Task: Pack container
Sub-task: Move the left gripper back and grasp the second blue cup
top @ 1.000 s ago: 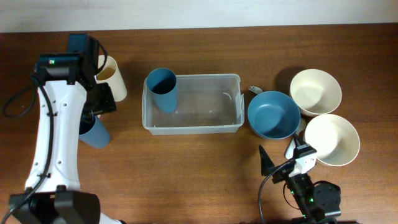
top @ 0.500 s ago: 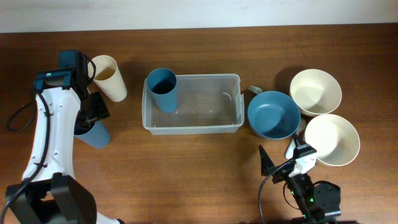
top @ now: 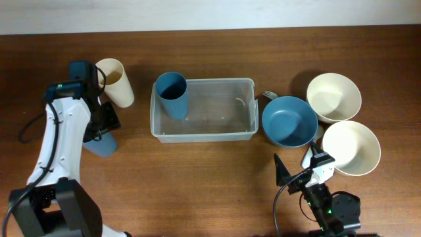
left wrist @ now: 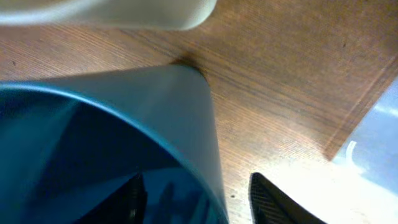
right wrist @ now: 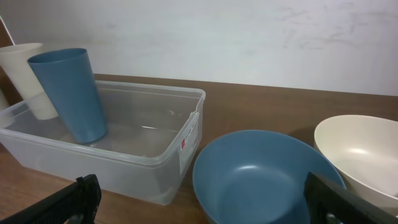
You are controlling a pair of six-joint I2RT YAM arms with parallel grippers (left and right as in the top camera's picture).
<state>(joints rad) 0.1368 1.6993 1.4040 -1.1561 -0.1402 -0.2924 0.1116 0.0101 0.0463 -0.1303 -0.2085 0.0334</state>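
Cup point(top: 171, 94) in container point(top: 217, 135); fork point(top: 269, 95), perhaps, behind bowl point(top: 289, 122).

Robotics lab bench, wooden table point(top: 197, 187) against a plain white wall point(right wrist: 249, 37), cabled white robot arm point(top: 58, 141) at its near-left corner, plastic bowls point(top: 334, 97) by the right edge.

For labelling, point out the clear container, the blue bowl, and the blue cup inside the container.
container point(top: 214, 108), overhead, bare floor
blue bowl point(top: 289, 122), overhead, inner bottom
blue cup point(right wrist: 68, 93), right wrist, outer wall
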